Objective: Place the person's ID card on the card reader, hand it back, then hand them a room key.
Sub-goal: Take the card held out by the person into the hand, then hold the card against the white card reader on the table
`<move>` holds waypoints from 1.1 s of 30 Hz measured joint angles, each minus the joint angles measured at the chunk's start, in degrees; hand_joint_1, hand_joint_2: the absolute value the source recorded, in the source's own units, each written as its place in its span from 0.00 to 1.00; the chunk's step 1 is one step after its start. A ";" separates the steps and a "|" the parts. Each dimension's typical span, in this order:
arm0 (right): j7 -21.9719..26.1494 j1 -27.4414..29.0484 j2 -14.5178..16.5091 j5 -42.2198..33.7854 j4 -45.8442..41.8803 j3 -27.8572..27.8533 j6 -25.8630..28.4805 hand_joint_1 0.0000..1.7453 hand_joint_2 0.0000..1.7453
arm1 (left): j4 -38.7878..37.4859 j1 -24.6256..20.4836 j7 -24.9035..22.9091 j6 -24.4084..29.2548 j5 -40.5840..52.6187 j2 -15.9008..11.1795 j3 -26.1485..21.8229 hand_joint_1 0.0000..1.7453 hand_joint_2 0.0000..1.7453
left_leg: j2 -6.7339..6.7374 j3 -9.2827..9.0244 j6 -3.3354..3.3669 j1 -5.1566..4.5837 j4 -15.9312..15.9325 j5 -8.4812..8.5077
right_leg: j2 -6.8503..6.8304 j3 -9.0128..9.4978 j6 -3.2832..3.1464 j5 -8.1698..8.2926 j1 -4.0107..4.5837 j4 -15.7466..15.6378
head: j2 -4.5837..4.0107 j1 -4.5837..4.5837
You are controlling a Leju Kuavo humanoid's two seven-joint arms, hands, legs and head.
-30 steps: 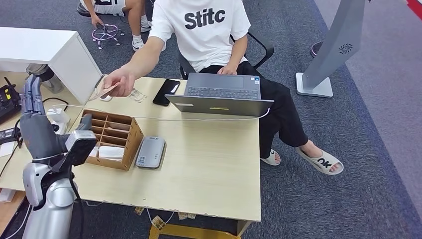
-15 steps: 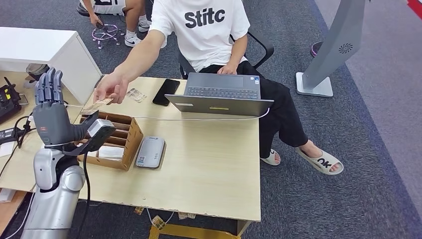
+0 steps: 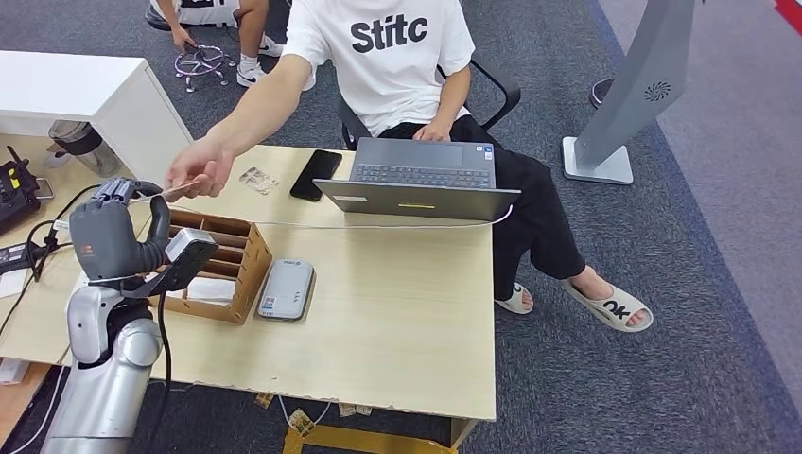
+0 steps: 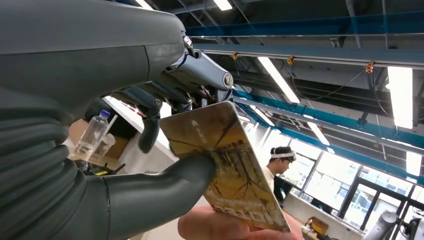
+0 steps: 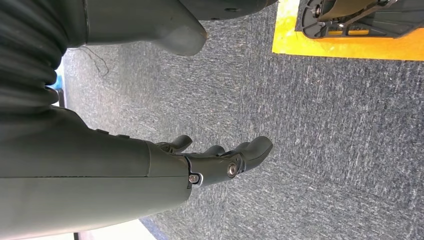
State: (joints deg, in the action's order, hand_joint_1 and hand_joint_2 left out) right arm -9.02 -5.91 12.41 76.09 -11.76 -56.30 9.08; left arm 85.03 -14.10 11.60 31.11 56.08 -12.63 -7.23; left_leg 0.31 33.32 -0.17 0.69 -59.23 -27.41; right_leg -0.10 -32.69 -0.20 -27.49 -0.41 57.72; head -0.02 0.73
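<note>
Left hand [image 3: 118, 232]: raised at the far-left end of the table [image 3: 407, 312], just left of the wooden box [image 3: 213, 265]. Half a second ago its fingers stood straight up and spread; now they are curled forward over the card [image 3: 182, 187]. In the wrist view the thumb [image 4: 195, 170] presses one face of the card [image 4: 225, 160] and the dark fingers [image 4: 200, 75] fold over its upper edge, so the hand grips it.

Card: gold-brown, held in the air beyond the box, toward the person. The person's hand [image 3: 199, 170] is on its other end; the person's fingers [image 4: 220, 227] touch the card's lower edge. That hand has shifted slightly toward the robot since the earlier picture.

Reader [image 3: 287, 288]: grey, flat on the table, just beside the box on the side away from the left hand. Unmoved.

Laptop [image 3: 421, 180] and phone [image 3: 315, 175]: beyond the box, before the seated person. Unmoved.

Right hand [image 5: 220, 162]: hangs over grey carpet, fingers loosely bent and apart, holding nothing.
</note>
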 joint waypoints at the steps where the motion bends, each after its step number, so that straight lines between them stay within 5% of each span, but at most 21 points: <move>1: -0.01 0.00 0.00 0.02 0.00 0.00 0.01 0.00 1.00 | -0.01 0.00 0.05 -0.08 -0.12 0.00 0.01 1.00 1.00 | 0.00 0.00 0.00 0.00 0.00 0.00 | 0.00 0.00 0.00 0.00 0.00 0.00 | 0.00 0.01; 15: 0.09 -0.62 0.00 0.15 0.00 0.39 -0.16 0.00 1.00 | -2.89 -2.20 0.14 -4.38 6.20 0.95 6.85 1.00 1.00 | 0.00 0.00 0.00 -0.01 -0.02 0.01 | -0.01 -0.03 0.00 0.02 0.00 0.00 | 0.00 0.00; 33: 0.27 -1.31 0.00 -0.29 0.00 0.84 -0.79 0.00 1.00 | -16.27 -7.73 -7.42 -15.34 13.32 2.73 20.80 1.00 1.00 | 0.02 0.00 0.00 -0.01 -0.02 0.00 | 0.00 -0.04 -0.01 0.02 -0.02 0.00 | 0.00 0.01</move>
State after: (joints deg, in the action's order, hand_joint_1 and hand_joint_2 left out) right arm -8.74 -7.22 12.41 75.80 -11.76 -55.46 8.29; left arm 68.76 -21.83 4.18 15.77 69.41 -9.90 13.56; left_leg 0.33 33.32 -0.17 0.68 -59.25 -27.41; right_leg -0.10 -32.73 -0.21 -27.47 -0.43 57.72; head -0.02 0.74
